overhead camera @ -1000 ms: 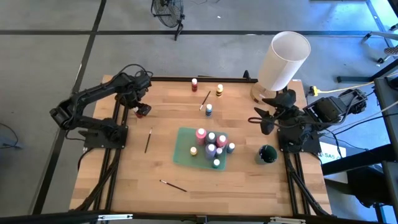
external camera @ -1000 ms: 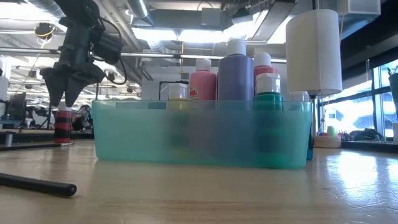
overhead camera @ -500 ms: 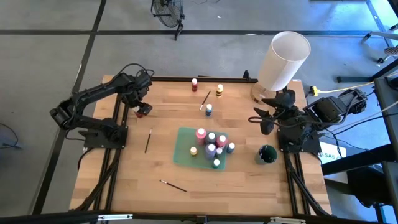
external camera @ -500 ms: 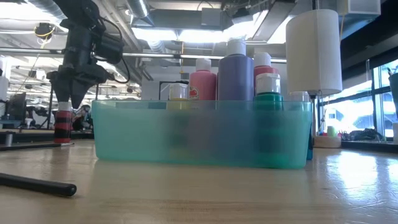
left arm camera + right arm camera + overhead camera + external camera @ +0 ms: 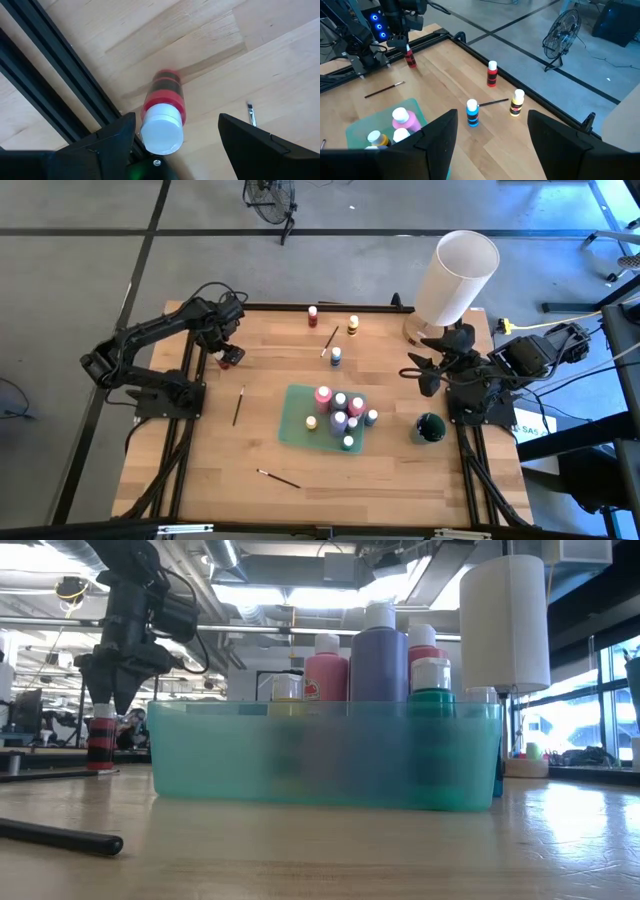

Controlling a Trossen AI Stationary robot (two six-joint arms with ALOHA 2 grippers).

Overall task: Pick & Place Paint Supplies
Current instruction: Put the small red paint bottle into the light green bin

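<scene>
Left gripper (image 5: 172, 145) hangs directly above the red bottle (image 5: 163, 116), fingers spread wide either side of its white cap, gripping nothing. Bottle stands upright, long axis vertical, far-left on the table (image 5: 200, 470) by the rail. Straight descent should do it. Right gripper (image 5: 418, 372) waits partly open, empty, far right; green bin (image 5: 297, 425) mid-table.
</scene>
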